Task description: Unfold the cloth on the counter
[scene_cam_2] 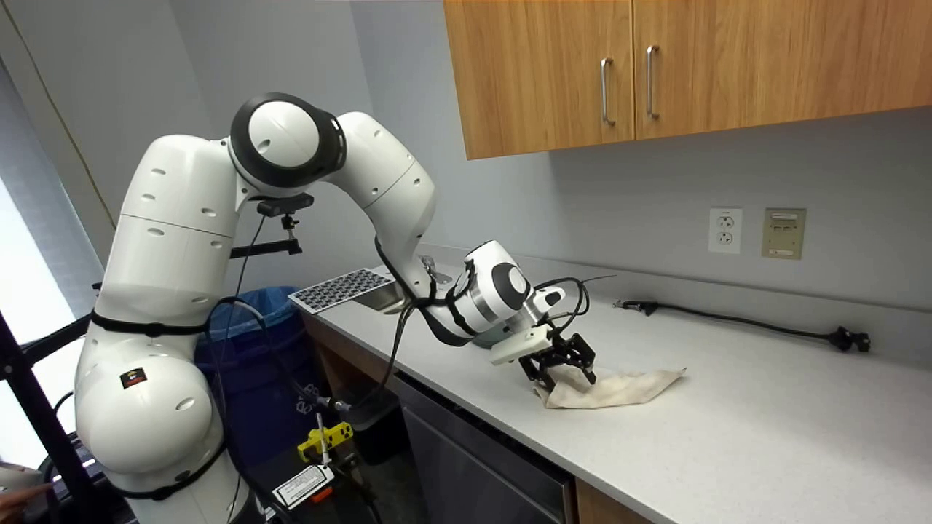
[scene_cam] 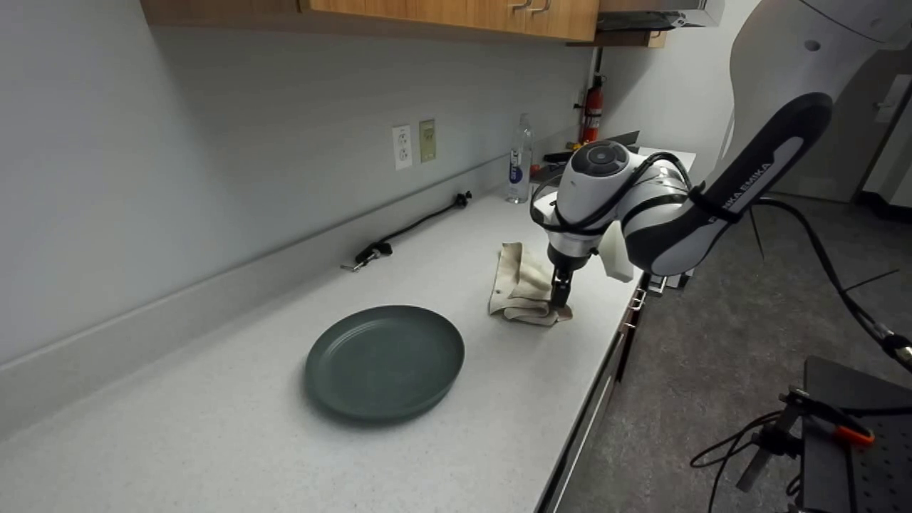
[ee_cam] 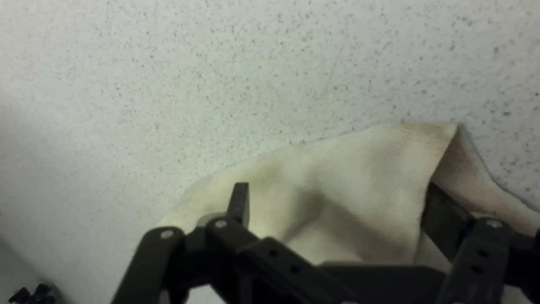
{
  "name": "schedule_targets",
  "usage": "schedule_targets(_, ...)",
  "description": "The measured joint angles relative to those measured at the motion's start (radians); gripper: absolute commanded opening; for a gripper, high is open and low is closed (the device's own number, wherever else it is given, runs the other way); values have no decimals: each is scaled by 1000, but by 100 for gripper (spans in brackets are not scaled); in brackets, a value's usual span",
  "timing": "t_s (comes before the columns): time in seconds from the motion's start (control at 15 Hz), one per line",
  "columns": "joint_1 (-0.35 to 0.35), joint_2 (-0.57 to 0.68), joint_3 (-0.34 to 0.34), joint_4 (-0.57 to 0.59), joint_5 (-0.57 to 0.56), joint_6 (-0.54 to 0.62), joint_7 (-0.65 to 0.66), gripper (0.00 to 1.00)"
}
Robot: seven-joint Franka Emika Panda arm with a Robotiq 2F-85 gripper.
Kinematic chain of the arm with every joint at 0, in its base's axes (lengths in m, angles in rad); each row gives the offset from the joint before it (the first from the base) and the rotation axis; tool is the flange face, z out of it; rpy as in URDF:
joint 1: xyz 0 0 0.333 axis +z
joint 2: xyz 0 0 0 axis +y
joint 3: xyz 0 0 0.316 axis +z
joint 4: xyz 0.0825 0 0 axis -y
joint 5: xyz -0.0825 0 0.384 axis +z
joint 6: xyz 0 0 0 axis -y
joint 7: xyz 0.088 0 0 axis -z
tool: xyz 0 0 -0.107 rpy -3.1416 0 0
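The cream-beige cloth (scene_cam: 511, 281) lies folded and wrinkled on the white counter (scene_cam: 271, 456); in an exterior view a flat corner of the cloth (scene_cam_2: 641, 386) reaches away from the gripper. My gripper (ee_cam: 336, 185) points down at the cloth with its jaws spread wide. In the wrist view, fabric spans the space between the two fingers without being pinched. A raised cloth edge (ee_cam: 441, 156) partly covers the right-hand finger (ee_cam: 447, 219), whose tip sits in the fold. The left-hand finger (ee_cam: 240, 202) stands over the cloth's other side. Underlying layers are hidden.
A dark grey-green plate (scene_cam: 385, 363) rests on the counter near the cloth. Along the backsplash lies a black cable (scene_cam: 424, 222). A water bottle (scene_cam: 519, 164) stands farther back, and wooden cabinets (scene_cam_2: 692, 58) hang overhead. The counter's front edge (scene_cam: 595, 385) runs close by.
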Motion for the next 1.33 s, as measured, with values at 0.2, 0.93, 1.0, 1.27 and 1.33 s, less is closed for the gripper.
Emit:
schedule_targets(0.2, 0, -4, 0, 0, 0, 0, 0, 63)
schedule_targets(0.93, 0, -5, 0, -3, 6, -7, 1, 0)
schedule_targets(1.0, -1, -5, 0, -6, 21, -12, 1, 0)
schedule_targets(1.27, -51, -13, 39, -35, 167, -62, 4, 0)
schedule_targets(1.33, -62, -16, 41, -45, 205, -70, 6, 0)
